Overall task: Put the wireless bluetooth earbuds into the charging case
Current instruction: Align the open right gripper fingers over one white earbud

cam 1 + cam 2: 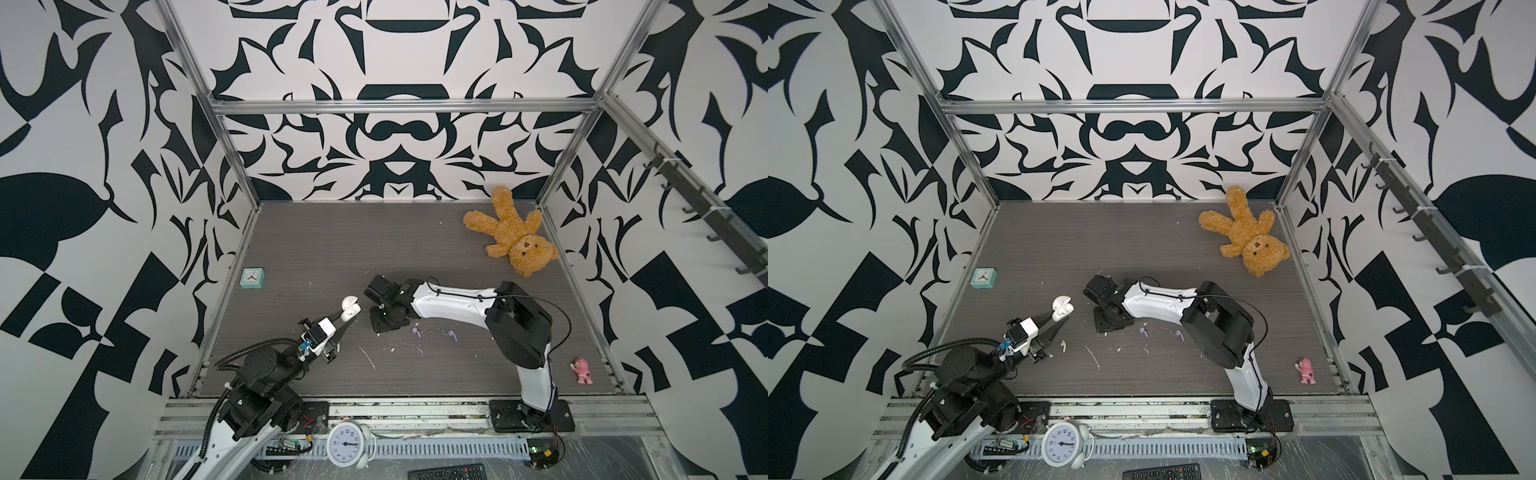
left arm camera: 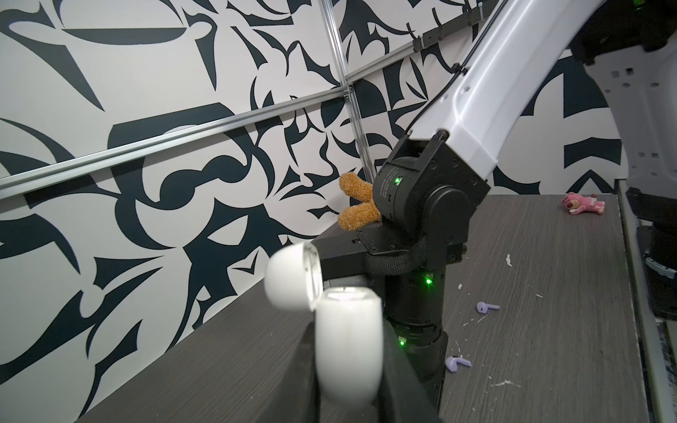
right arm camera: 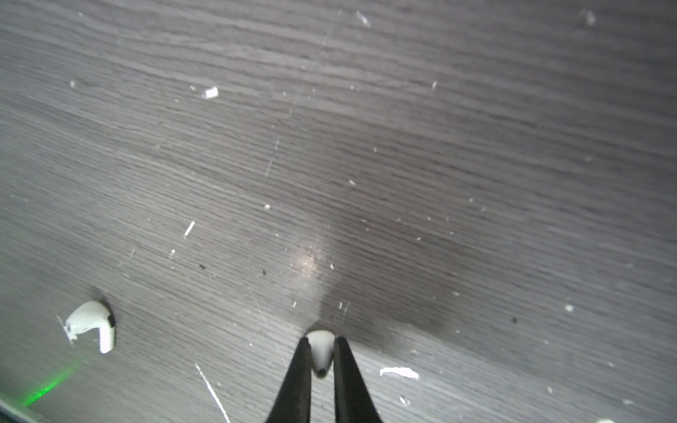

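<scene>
White earbud [image 3: 321,357] between R gripper's fingertips, jaws part open around it, close over worktop [image 3: 366,146]. R arm: elbow high, forearm reaching to centre, wrist bent straight down. 2nd white earbud [image 3: 93,324] lies nearby. Two purple earbuds [image 1: 416,331] lie by R forearm. L gripper [image 1: 344,319], arm low, angled up-fwd, grips charging case [image 2: 348,340], lid open, off worktop.

The table [image 3: 439,110]: I log grey wood-grain board, matt, with a faint sheen in one spot. The charging case [image 2: 348,348]: white plastic, smooth, satin. The white earbud [image 3: 321,353] and the purple earbud [image 2: 487,307]: smooth moulded plastic, slightly glossy to my eye. The teddy bear [image 1: 515,232]: tan plush cloth, shaggy. The frame rail [image 1: 403,106]: bare brushed metal. The arm shell [image 2: 476,91]: I note glossy white plastic.
</scene>
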`<state>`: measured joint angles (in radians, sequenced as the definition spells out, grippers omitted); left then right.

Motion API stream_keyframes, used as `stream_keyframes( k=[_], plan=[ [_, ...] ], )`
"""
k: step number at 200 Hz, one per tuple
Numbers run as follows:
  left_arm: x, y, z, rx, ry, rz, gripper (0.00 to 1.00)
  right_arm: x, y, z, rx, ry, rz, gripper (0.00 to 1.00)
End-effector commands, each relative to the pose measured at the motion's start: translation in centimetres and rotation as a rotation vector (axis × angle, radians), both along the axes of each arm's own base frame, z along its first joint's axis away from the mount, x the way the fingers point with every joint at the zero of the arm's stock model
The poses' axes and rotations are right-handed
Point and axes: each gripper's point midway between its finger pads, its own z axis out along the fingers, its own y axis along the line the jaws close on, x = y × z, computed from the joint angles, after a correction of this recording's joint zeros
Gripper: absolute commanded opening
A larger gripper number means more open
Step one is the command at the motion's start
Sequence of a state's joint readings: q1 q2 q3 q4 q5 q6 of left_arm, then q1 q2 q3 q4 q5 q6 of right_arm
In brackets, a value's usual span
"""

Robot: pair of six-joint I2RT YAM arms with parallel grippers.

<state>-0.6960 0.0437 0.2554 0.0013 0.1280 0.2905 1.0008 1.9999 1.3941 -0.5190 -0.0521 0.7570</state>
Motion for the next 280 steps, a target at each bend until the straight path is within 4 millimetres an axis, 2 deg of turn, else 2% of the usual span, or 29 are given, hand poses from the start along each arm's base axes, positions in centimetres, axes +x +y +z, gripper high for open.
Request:
stream_keyframes(
  k=[1,74,137,210,251,280],
  plan=[
    [0.0,-0.2,-0.4,0.018,-0.007,-0.008,0.00,0.2,-0.1,0.2,-0.005,-0.005,0.004,0.15],
    [0.0,-0.3,-0.5,0.023,-0.006,-0.009,0.00,0.3,-0.6,0.0,-0.004,0.001,-0.005,0.10],
    [0.0,-0.3,-0.5,0.028,-0.008,-0.008,0.00,0.3,-1.4,-0.5,-0.010,0.013,-0.018,0.11],
    [0.0,-0.3,-0.5,0.030,-0.011,-0.008,0.00,0.7,-1.9,0.8,0.002,-0.017,0.004,0.22],
    [0.0,-0.2,-0.4,0.028,-0.019,-0.006,0.00,1.2,-1.8,2.3,0.037,-0.058,0.065,0.36],
    [0.0,-0.1,-0.3,0.026,-0.023,-0.002,0.00,1.1,-0.9,3.3,0.106,-0.088,0.162,0.48]
  ],
)
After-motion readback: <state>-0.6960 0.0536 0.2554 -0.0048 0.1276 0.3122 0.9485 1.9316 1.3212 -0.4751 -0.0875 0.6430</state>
